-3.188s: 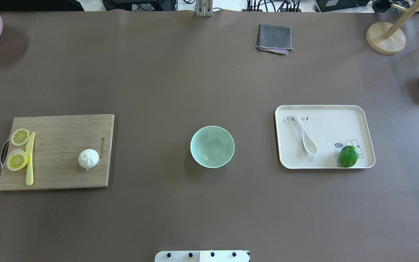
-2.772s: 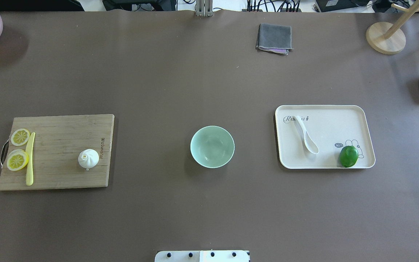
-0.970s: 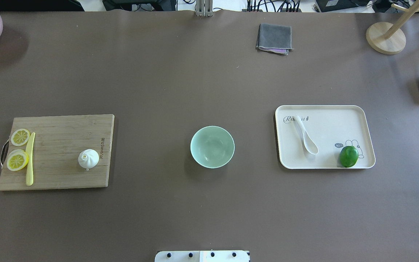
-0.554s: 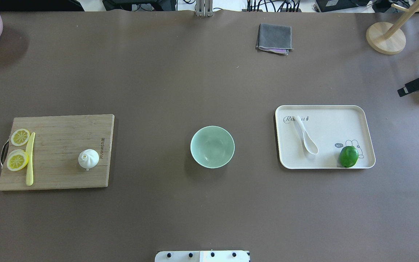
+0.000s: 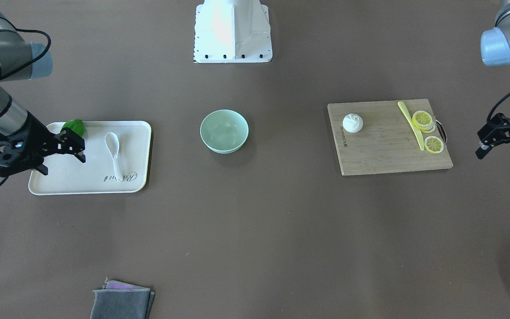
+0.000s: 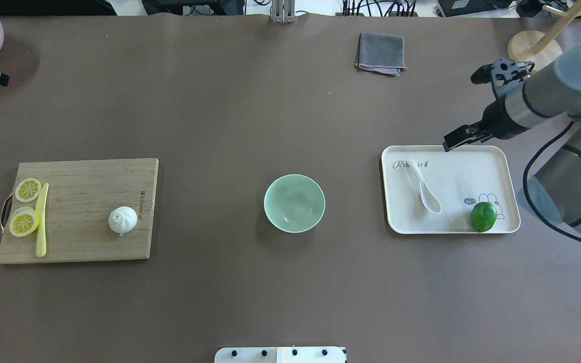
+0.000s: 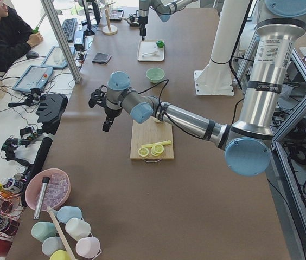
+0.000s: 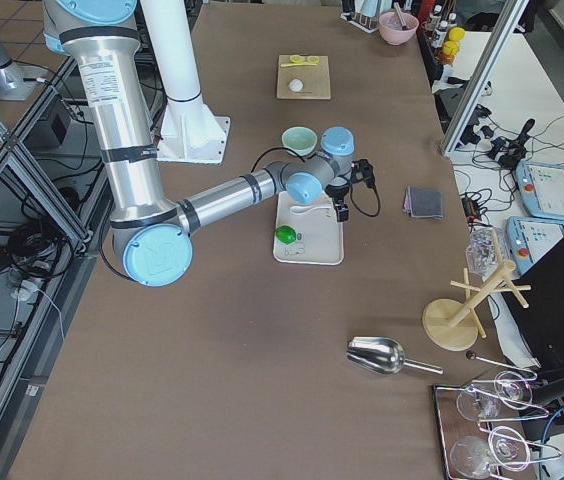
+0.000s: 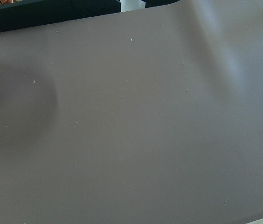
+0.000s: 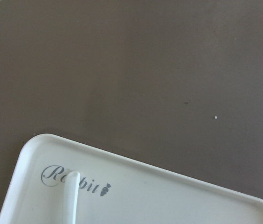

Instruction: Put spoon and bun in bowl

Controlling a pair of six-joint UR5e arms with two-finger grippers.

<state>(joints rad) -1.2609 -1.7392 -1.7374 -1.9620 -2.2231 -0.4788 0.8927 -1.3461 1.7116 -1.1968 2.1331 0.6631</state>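
Spoon [image 6: 423,187]: white, scoop up, flat on tray [image 6: 492,156]; handle end points toward right gripper [image 6: 464,110], near it.
Bowl [image 6: 294,203]: mint green, upright, between the two grippers.
Bun [image 6: 122,220]: white, pleated, upright on board [image 6: 83,242], well apart from left gripper [image 5: 503,155].

Cutting board [image 6: 78,244] w/ lemon slices [image 6: 24,222] & yellow knife [image 6: 42,222]; tray [image 6: 464,169] w/ lime [image 6: 483,217]; grey cloth [image 6: 380,52] far side.

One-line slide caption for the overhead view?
Right gripper hovers by the tray; spoon and bun outside the empty bowl.
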